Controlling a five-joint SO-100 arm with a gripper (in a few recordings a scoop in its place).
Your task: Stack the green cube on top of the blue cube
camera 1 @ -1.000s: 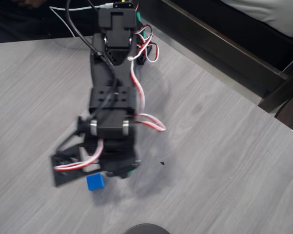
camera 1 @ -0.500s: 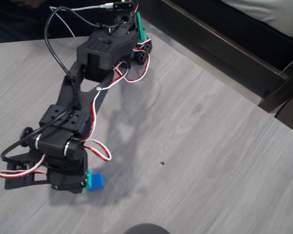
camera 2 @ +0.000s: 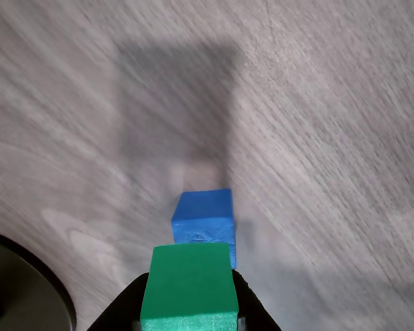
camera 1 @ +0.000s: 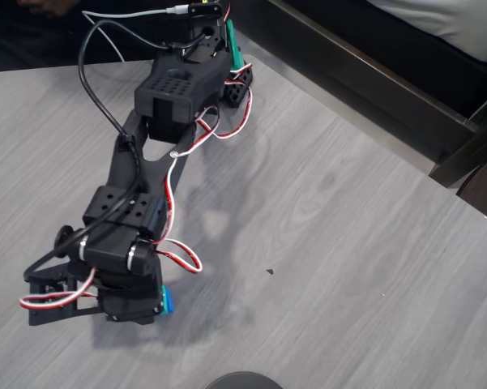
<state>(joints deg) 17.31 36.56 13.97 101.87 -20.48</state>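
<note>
In the wrist view my gripper (camera 2: 187,303) is shut on the green cube (camera 2: 189,283), held at the bottom centre of the frame. The blue cube (camera 2: 203,215) lies on the grey wood table just beyond it, partly overlapped by the green cube's far edge. From overhead, the black arm reaches down to the lower left and its gripper (camera 1: 142,308) covers most of the blue cube (camera 1: 168,302), of which a thin sliver shows at the gripper's right side. The green cube is mostly hidden under the arm there.
A dark round object (camera 2: 21,289) sits at the wrist view's lower left and shows as a dark disc (camera 1: 243,379) at the overhead view's bottom edge. A dark bench frame (camera 1: 365,73) borders the table's upper right. Bare table (camera 1: 348,267) spreads to the right.
The arm swung from the centre to the lower left, then shifted slightly right, so the gripper now hangs over the blue cube and hides most of it.
</note>
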